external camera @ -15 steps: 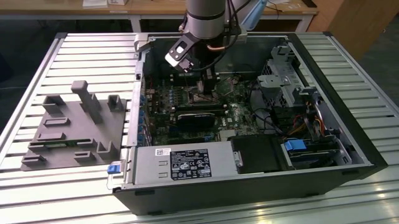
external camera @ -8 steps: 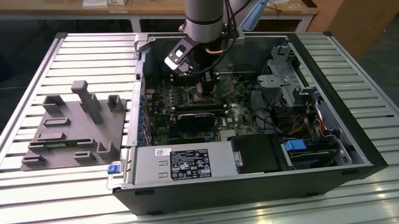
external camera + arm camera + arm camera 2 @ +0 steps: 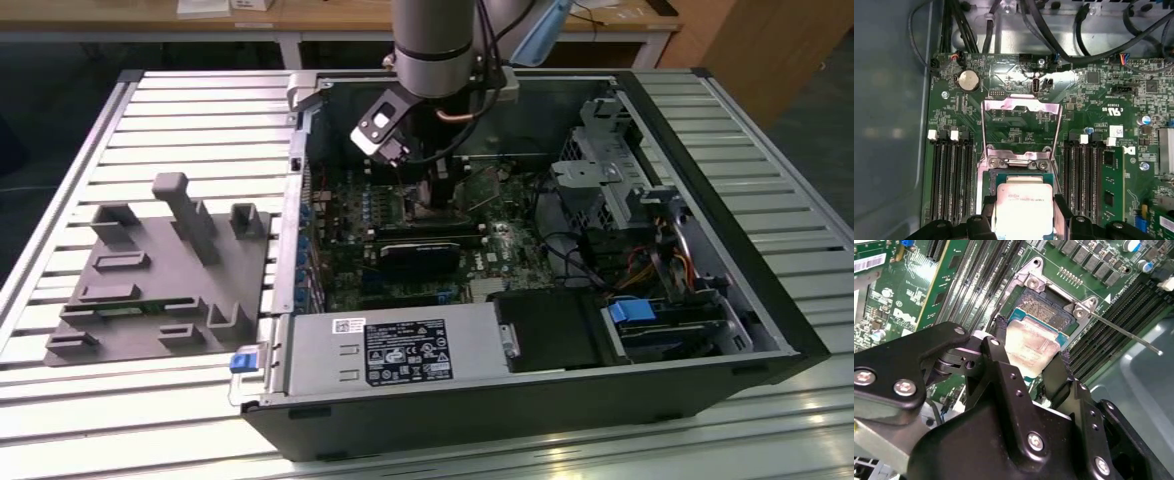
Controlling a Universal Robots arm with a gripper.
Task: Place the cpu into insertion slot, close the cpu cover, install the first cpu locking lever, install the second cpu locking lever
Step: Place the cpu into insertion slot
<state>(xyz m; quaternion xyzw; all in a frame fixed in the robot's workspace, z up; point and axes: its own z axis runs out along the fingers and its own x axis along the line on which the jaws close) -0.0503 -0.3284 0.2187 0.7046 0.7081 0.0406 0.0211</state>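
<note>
Plainly, the gripper is closed partway on the cpu, its two black fingers pinching opposite edges of the chip. The chip sits over the near part of the slot. Whether it already touches the slot I cannot tell. In the second wrist view a strip of the slot's speckled contact field lies uncovered beyond the chip, so the two do not look squared up. That is the main risk, I judge: a chip let down offset or tilted would ride on the rim, or press on the fine contacts and bend them. A corner could also catch on the raised silvery frame. The cover stands open past the slot in the first wrist view. It is a thin bright metal frame with a large window, and it could drop onto the fingers if nudged. A slim steel lever juts out beside the slot, near the fingers' path. The chip's top is dull grey metal, flat and smooth with rounded corners, on a teal-edged base, so a light pinch might slip. The board is glossy green, ribbed with long dark memory slots.
</note>
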